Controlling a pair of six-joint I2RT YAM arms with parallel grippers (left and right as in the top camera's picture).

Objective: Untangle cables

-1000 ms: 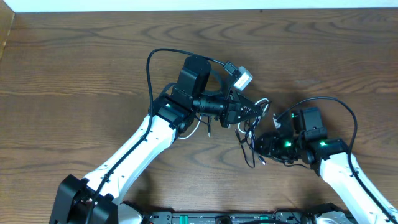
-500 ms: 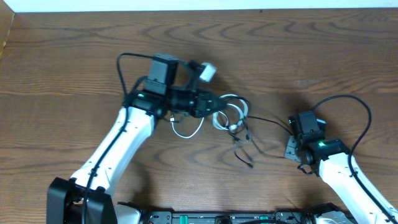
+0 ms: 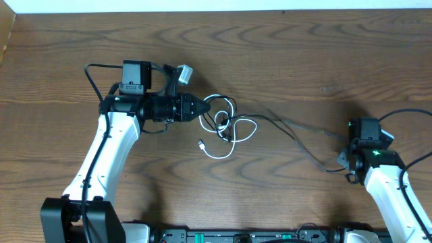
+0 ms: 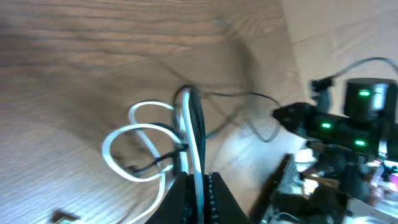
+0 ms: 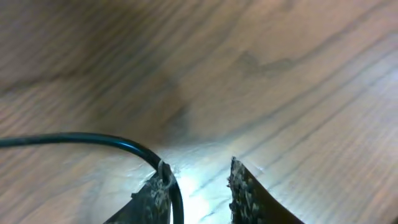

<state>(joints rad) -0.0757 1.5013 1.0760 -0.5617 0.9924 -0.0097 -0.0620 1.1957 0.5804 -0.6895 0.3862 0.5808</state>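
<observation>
The brown wooden table (image 3: 304,54) is bare but for the two cords and my two arms. My left gripper (image 3: 202,108) is squeezed tight on the white cable (image 4: 188,146), and a black strand runs up next to it, right at the tips. The white loops and the knot lie just in front of that gripper, toward the middle of the table. From the knot the black cable (image 5: 74,137) runs in one long line to the right, all the way to my right gripper (image 3: 344,160), which is well apart from the knot. That gripper has its jaws apart with a gap between them. The black cable leans on one of its fingers (image 5: 155,186) and is not pinched. So the line I care about goes left to right across the table. I think the next pull should go along that line, away from the knot. The left arm is much nearer the knot, so it should hold and the right should pull.
</observation>
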